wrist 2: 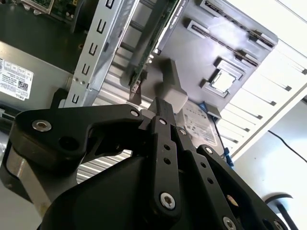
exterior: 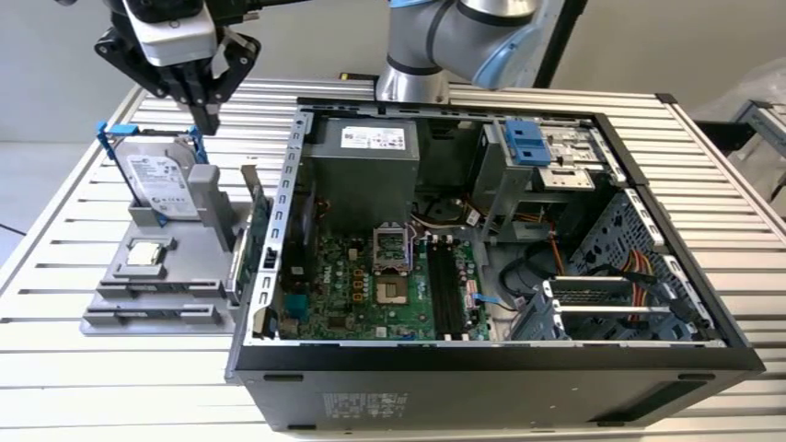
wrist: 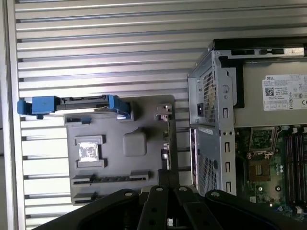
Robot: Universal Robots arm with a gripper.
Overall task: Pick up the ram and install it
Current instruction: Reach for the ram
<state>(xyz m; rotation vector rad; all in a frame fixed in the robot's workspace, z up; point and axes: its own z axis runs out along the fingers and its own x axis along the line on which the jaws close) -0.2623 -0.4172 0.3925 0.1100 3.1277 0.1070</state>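
The gripper point(exterior: 206, 124) hangs over the grey holder point(exterior: 123, 318), at about ten o'clock in the exterior view. Its fingers point down and look pressed together, with nothing between them.

The ram point(exterior: 256, 207) is not yet taken. It stands on its long edge in a slot at the front edge of the holder. Seen from the ram, the gripper is up between twelve and one o'clock and clearly apart from it. In the first wrist view the ram point(wrist: 167, 139) shows as a thin line low on the holder.

In the same holder the hard drive point(exterior: 166, 180) stands upright in its blue frame, and the processor chip point(exterior: 147, 253) lies flat at about seven o'clock from it.

I think the danger here is the narrow place. If the fingers come down together like this, they would strike the top edge of the thin board and could bend it. If they spread wide, one finger could catch the other slot beside it. A grip off the middle could tilt the stick in its slot and jam it.
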